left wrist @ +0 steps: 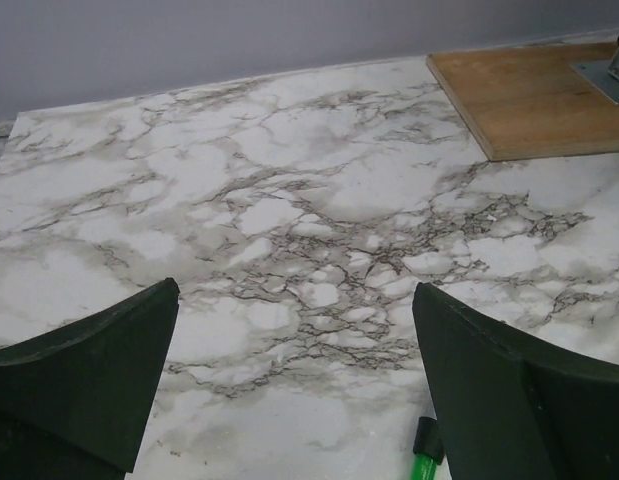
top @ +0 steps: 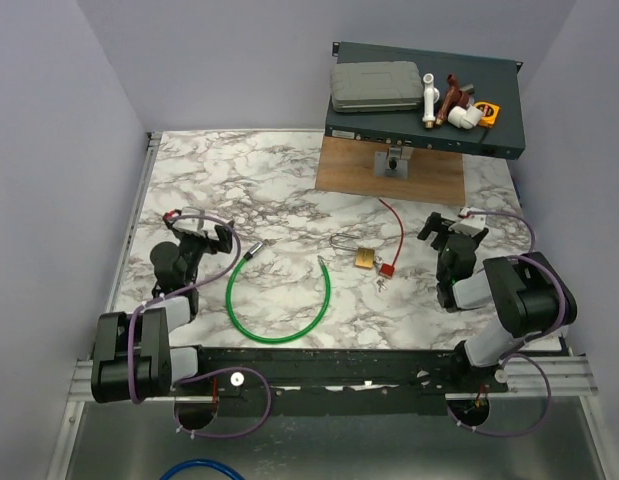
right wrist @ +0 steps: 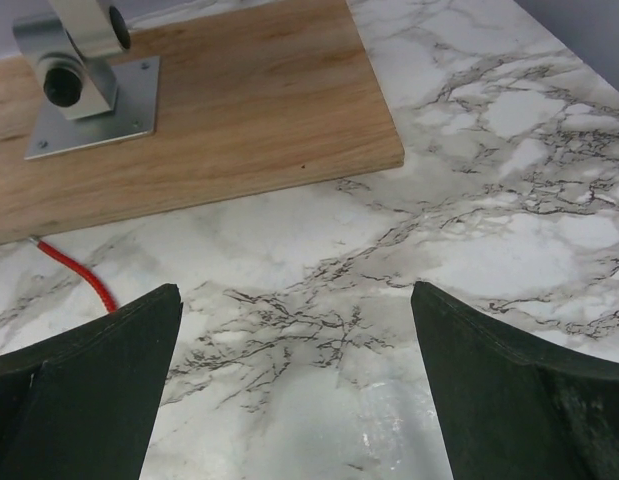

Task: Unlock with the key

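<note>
Near the middle of the marble table (top: 239, 170), the key (top: 386, 270) lies flat by a small red padlock, just right of the brass padlock (top: 365, 258), at the near end of a thin red cord (top: 398, 232) that runs back toward the wooden board (top: 429, 180). Left of the padlock lies the green cable loop (top: 277, 340), with the left gripper (top: 221, 237) beside it, fingers spread wide and nothing between them; the right gripper (top: 439, 228) stands right of the key, apart from it, likewise wide open and empty

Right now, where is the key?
Top view: the key lies on the table right of centre, beside the brass padlock, nearer the right end effector.
</note>
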Action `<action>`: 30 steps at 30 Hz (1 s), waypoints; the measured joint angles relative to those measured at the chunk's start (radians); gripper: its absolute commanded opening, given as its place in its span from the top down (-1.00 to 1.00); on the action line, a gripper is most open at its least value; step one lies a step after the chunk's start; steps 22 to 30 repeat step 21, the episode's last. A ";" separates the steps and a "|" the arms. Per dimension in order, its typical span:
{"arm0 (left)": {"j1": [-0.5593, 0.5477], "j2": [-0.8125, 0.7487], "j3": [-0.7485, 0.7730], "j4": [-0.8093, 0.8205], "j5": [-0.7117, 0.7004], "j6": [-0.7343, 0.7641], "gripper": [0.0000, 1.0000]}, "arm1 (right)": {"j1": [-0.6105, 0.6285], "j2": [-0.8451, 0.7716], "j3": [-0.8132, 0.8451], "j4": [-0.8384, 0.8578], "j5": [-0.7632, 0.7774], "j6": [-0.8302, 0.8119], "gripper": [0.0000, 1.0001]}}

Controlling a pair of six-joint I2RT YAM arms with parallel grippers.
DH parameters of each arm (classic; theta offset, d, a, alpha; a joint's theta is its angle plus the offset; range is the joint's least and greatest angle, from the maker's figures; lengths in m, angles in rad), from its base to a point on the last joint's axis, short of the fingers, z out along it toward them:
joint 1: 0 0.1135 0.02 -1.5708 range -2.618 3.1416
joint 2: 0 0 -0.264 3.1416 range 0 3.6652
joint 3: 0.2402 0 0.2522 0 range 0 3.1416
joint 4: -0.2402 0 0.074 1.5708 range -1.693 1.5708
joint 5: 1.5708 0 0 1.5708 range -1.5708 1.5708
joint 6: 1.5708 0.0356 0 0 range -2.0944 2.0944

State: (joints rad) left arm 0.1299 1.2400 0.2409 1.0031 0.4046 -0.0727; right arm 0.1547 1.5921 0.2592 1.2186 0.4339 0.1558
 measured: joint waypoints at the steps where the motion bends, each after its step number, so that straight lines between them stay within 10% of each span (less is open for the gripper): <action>1: -0.023 0.010 -0.022 0.056 -0.022 0.013 -0.97 | -0.010 0.015 0.000 0.013 -0.017 0.000 -1.00; 30: -0.104 0.035 -0.015 0.054 -0.332 0.027 -0.97 | -0.024 0.033 -0.016 0.097 -0.089 -0.018 -1.00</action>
